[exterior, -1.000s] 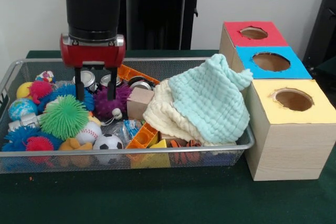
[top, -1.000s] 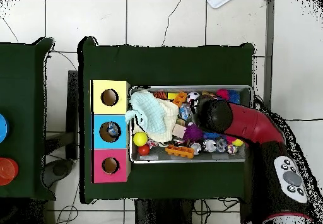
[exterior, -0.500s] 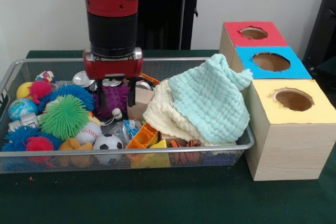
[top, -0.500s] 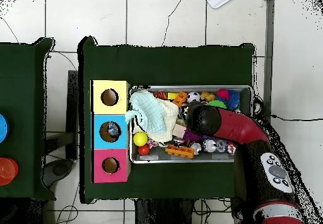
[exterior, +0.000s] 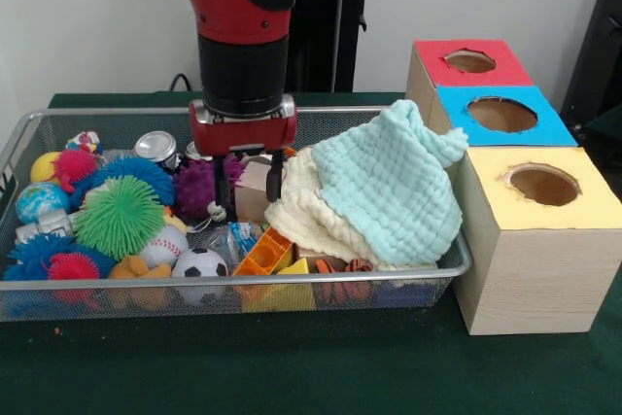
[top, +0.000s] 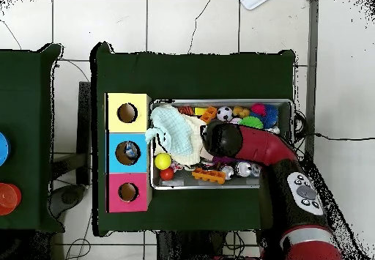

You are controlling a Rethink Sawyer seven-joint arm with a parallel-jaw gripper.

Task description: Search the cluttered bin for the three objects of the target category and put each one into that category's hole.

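The wire mesh bin (exterior: 243, 281) is full of toys; it also shows in the overhead view (top: 220, 102). One silver can (exterior: 155, 148) lies at the back, left of my gripper. Part of a second can (exterior: 195, 151) shows just behind the gripper's red body. In the overhead view, small silver cans (top: 242, 169) lie along the bin's lower side. My gripper (exterior: 247, 184) is open and hangs low in the bin, one finger on either side of a tan wooden block (exterior: 255, 180). It holds nothing. In the overhead view the arm (top: 220, 140) hides the gripper.
A pale green and cream cloth (exterior: 379, 187) covers the bin's right part. A purple spiky ball (exterior: 196, 187), a green one (exterior: 119, 216) and a football (exterior: 199, 263) lie left of the gripper. Three boxes stand right of the bin, with red (exterior: 470, 60), blue (exterior: 501, 114) and yellow (exterior: 542, 185) holed tops.
In the front view, the gripper has moved right and lower, from above the cans and purple spiky ball to around the tan block. It stayed open.
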